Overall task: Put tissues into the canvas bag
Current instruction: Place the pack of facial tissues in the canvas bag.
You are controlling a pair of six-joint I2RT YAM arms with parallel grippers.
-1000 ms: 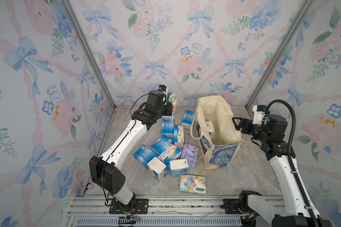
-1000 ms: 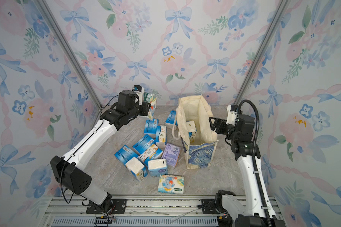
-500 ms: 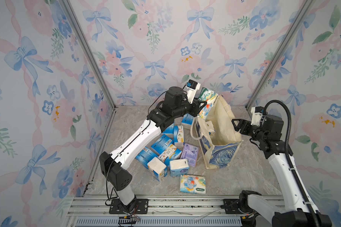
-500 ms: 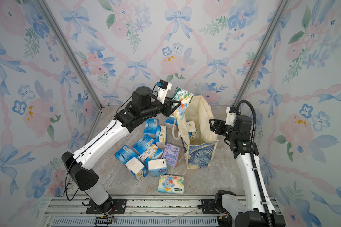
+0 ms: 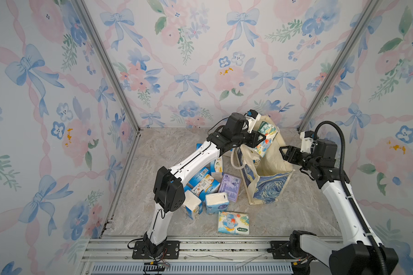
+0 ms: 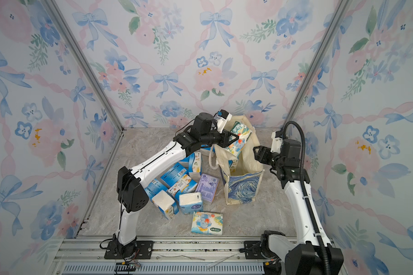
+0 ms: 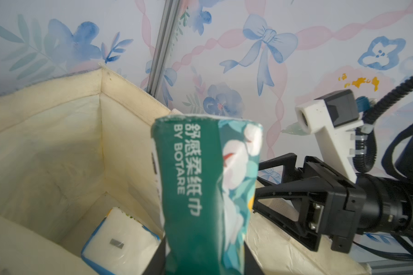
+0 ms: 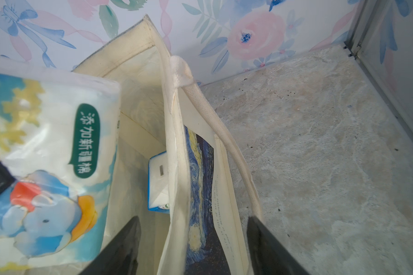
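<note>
A: What does your left gripper (image 5: pixel 260 140) hold?
B: It pinches the cartoon-print tissue pack (image 5: pixel 269 133) over the open canvas bag (image 5: pixel 267 188). Your right gripper (image 5: pixel 284 154) straddles the bag's rim, jaws spread. One blue-and-white pack (image 8: pixel 158 183) lies inside.

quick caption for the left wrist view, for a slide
A green tissue pack held over the open canvas bag, one blue-and-white pack inside, right hand at the bag's rim.

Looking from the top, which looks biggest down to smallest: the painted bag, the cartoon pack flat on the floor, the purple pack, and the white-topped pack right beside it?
1. canvas bag, by far.
2. cartoon pack.
3. purple pack and white-topped pack: they look about alike, so no ranking.
</note>
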